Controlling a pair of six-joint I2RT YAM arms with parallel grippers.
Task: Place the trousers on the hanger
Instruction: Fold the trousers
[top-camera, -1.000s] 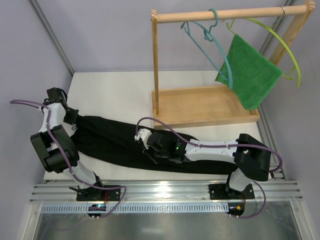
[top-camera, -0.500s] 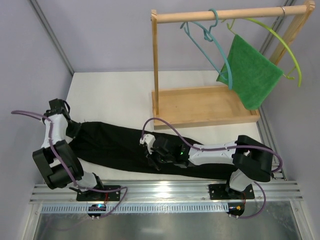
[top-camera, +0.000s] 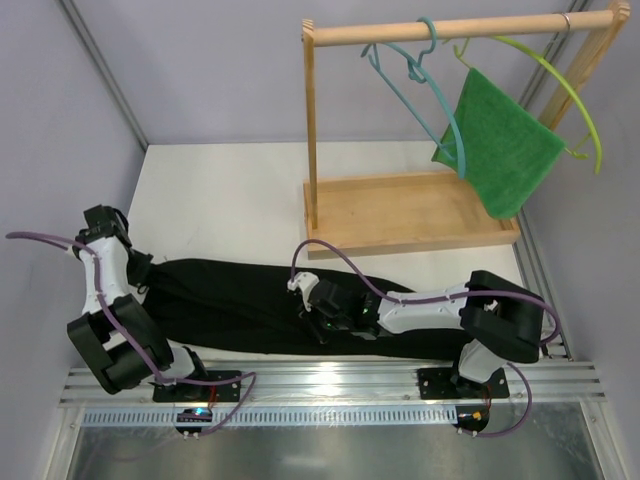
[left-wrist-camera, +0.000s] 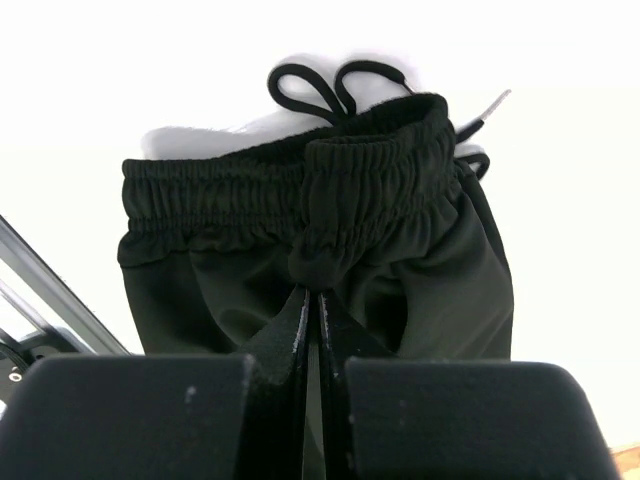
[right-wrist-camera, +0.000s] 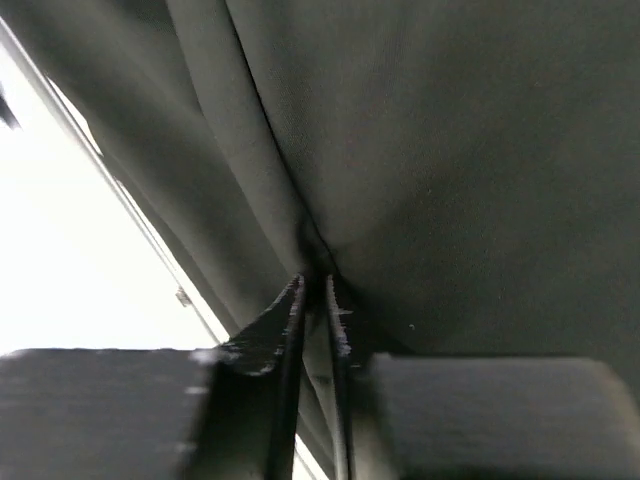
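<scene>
top view: the trousers lie stretched along the near side of the table, waist to the left and legs running right under the right arm. the hanger hangs from the rack, well apart from them, with a green cloth just beside it. the left gripper sits at the waist end and the right gripper is down on the middle of the fabric. the likely risk is that a long limp garment held at only two spots sags between them. the loose leg ends could then drag, or catch the rack base on the way over. the hanger hangs free, so a push from the cloth may swing it away or knock the green cloth.

left wrist: the jaws are pressed together on a small bunch of the elastic waistband. the drawstring lies loose beyond it. the bite looks shallow, so a pull along the table could slide the band out.

right wrist: the jaws stand almost together, with a thin pucker of fabric drawn into the tips. it looks like a thin pinch, perhaps of the top layer only. if so, a lift could peel one leg off the other, or the fold could slip free.
</scene>
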